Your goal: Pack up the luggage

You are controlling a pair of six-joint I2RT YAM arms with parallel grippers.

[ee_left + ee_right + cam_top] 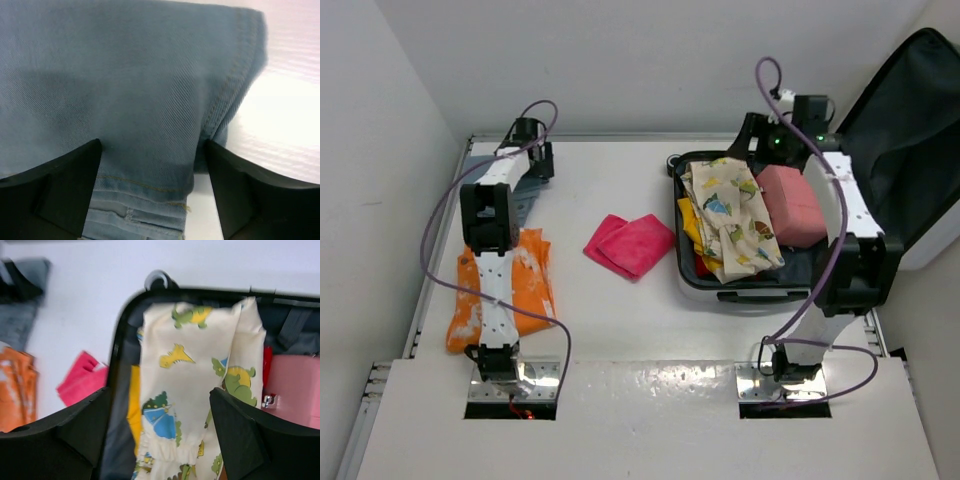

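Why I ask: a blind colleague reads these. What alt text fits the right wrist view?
The right tool, open, hovers over a dinosaur-print cloth in the open suitcase, between a yellow garment and a pink box. Outside it, a pink cloth and an orange garment lie on the table.

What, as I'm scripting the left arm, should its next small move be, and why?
Probably lower the left end effector and close it on the folded denim: its jaws stand open astride the fold, gripping nothing, and the luggage lies open.
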